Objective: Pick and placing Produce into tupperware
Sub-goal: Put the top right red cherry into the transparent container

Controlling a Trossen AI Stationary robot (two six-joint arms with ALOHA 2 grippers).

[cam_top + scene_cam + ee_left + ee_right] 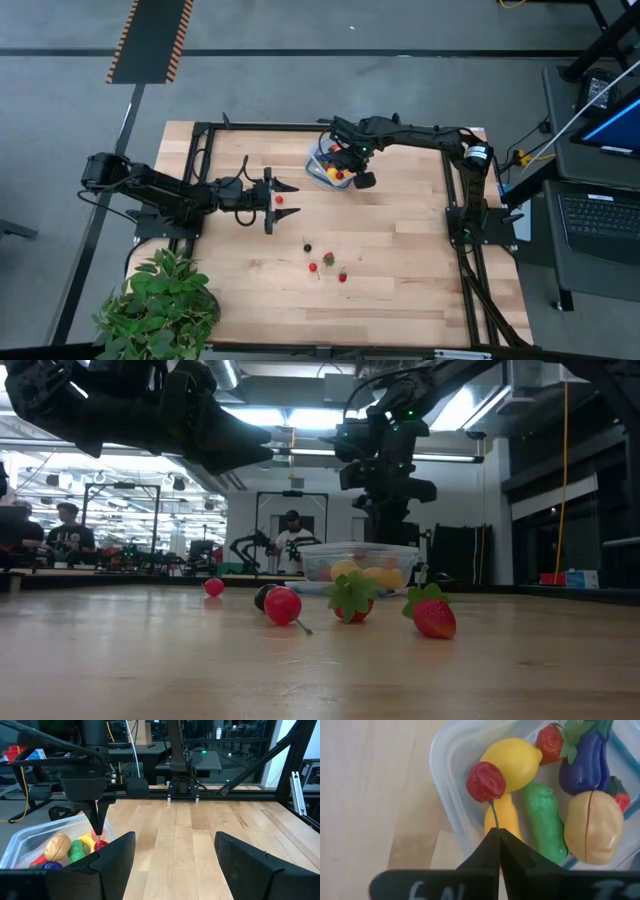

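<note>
We see the right gripper (498,837) over the tupperware (451,815), jaws pinched together on the thin stem of a red cherry (485,781). The fruit hangs just past the fingertips, above the lemon (512,762), w/ cucumber (545,820) & eggplant (585,767) inside too. Left gripper (272,200) hovers mid-table, jaws wide apart, nothing btwn them, a red berry (279,199) on the table below it. More berries (327,262) lie on the table (400,260), well apart from both.
</note>
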